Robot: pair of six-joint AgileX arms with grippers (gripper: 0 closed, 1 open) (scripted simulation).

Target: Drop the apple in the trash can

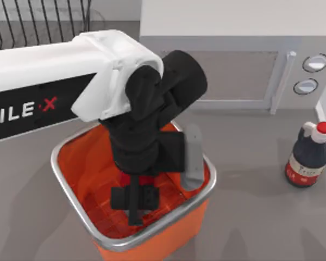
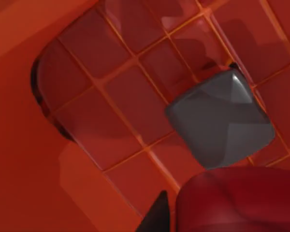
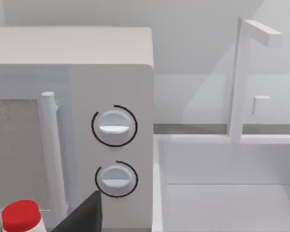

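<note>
Now | left gripper point(image 1: 135, 202) inside trash can point(image 1: 70, 149) | apparently pinching apple point(image 2: 241, 200) between fingers.

One trash can point(image 1: 76, 163) stands on the table, with one apple point(image 2: 241, 203) above its floor. One bottle point(image 1: 308, 156) stands right of it. Behind it sit one microwave point(image 1: 228, 32) with two knobs point(image 1: 315, 62) and one wire rack point(image 1: 38, 19).

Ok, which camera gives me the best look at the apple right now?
The left wrist view: the apple sits large in the foreground, above the trash can floor grid. In the top view only a red sliver peeks out beneath the left gripper inside the can. The right wrist view faces the microwave instead.
</note>
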